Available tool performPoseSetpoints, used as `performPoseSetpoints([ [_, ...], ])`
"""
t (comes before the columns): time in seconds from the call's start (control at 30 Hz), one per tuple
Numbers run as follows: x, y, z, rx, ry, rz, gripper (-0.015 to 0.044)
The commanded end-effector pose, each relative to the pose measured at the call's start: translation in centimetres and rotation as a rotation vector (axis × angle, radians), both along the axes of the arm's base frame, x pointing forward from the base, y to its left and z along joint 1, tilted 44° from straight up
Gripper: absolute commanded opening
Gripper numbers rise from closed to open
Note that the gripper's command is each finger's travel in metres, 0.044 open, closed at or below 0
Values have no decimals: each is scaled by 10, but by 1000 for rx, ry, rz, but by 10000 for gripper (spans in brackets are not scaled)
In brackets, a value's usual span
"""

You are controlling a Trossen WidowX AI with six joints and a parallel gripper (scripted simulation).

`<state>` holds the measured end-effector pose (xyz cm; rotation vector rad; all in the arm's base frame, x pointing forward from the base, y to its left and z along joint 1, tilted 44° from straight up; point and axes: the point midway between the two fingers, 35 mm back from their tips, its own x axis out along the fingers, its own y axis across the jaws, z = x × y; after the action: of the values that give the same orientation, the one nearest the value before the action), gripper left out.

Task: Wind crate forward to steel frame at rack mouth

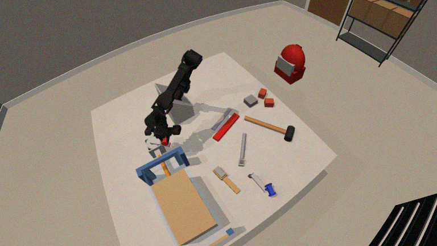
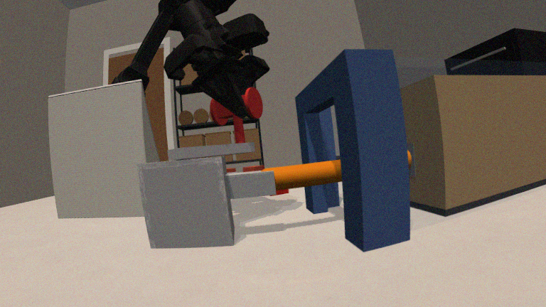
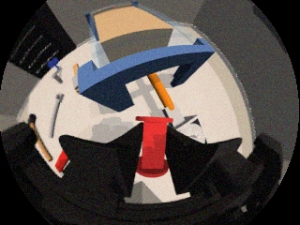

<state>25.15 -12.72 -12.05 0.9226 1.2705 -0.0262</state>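
My gripper (image 1: 164, 138) (image 2: 235, 108) (image 3: 152, 126) is shut on the winch handle's red spool-shaped knob (image 2: 254, 103) (image 3: 154, 133). The handle's flat grey arm (image 2: 213, 150) lies level just above the grey winch (image 2: 185, 205). Whether its key is in the hole is hidden. An orange strap (image 1: 164, 168) (image 2: 308, 175) (image 3: 160, 91) runs from the winch through the blue steel frame (image 1: 160, 162) (image 2: 374, 146) (image 3: 142, 63). The tan crate (image 1: 183, 206) (image 2: 487, 134) (image 3: 128, 21) sits flat behind the frame, with a gap between them.
A grey slanted panel (image 1: 182, 111) (image 2: 96, 153) stands behind the winch. On the bench lie a red bar (image 1: 226, 127), a mallet (image 1: 267, 125), a grey bar tool (image 1: 243, 148), a brush (image 1: 230, 183), a blue-knobbed tool (image 1: 269, 189) and several small blocks.
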Motion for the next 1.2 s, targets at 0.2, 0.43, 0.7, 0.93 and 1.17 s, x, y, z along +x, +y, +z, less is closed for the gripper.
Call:
performPoseSetpoints([
  [0.2, -20, 12, 6, 18, 18, 2, 0],
  [0.43, -29, 14, 9, 18, 19, 2, 0],
  [0.7, -41, 17, 12, 18, 20, 2, 0],
  [0.93, -51, 18, 13, 18, 20, 2, 0],
  [1.17, -61, 18, 14, 17, 21, 2, 0],
])
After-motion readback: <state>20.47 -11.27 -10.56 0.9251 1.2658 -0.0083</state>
